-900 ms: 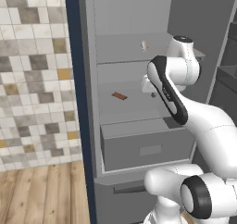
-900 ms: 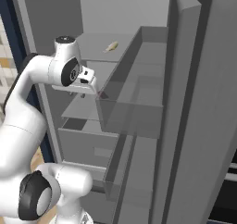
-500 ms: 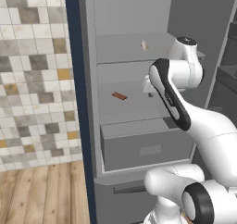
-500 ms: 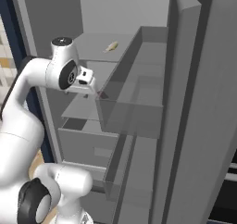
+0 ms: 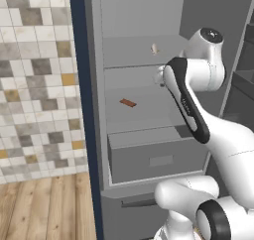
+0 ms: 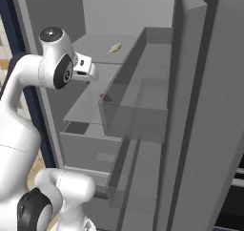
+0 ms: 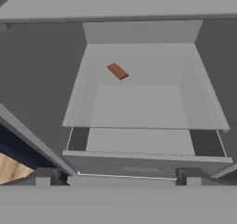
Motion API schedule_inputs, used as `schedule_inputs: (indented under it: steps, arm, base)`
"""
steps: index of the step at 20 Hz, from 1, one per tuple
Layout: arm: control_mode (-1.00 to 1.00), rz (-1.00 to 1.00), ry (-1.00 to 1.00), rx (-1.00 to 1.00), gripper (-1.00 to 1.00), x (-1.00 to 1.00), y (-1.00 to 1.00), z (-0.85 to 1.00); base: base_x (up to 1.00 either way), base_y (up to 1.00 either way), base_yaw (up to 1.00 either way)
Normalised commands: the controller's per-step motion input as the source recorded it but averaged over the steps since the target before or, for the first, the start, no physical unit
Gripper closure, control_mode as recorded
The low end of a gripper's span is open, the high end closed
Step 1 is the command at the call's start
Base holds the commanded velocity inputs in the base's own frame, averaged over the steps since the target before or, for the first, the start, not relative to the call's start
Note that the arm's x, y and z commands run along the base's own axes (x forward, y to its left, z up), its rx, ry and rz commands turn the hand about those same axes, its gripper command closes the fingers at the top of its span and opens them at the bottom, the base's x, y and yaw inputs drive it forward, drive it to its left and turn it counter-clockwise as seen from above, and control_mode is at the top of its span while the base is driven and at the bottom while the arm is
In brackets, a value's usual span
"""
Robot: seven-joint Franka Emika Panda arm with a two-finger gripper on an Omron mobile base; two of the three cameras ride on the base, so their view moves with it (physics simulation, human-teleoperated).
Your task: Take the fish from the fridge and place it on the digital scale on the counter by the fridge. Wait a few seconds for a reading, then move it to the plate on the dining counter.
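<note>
Tall plain grey fridge stands open, wide grey drawer at bottom. Small pale beige fish lies on upper shelf, toward back. Flat reddish-brown bar on middle shelf. Gripper hovers in front of shelves, fingers spread wide apart, holding nothing, well short of fish.

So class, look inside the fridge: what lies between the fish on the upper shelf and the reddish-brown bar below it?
In the left base view, just the upper shelf's front edge and bare grey shelf separate the fish from the bar.
</note>
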Motion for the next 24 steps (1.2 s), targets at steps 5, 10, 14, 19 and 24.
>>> schedule_inputs:
  steps: [5, 10, 14, 19, 24]
  arm:
    - [-1.00, 0.00, -0.16, -0.02, -1.00, 0.41, 0.00, 0.65]
    - [-1.00, -0.07, -0.10, 0.00, -1.00, 0.70, -0.01, 0.41]
    - [-1.00, -0.15, -0.02, 0.01, -1.00, 0.70, -0.12, 0.14]
    - [-1.00, -0.04, 0.01, 0.09, -1.00, 0.33, -0.51, 0.00]
    - [-1.00, 0.02, -0.03, 0.02, -1.00, 0.02, -0.06, -0.08]
  base:
    - [0.00, 0.00, 0.00]
    - [0.00, 0.00, 0.00]
    - [0.00, 0.00, 0.00]
    - [0.00, 0.00, 0.00]
    - [0.00, 0.00, 0.00]
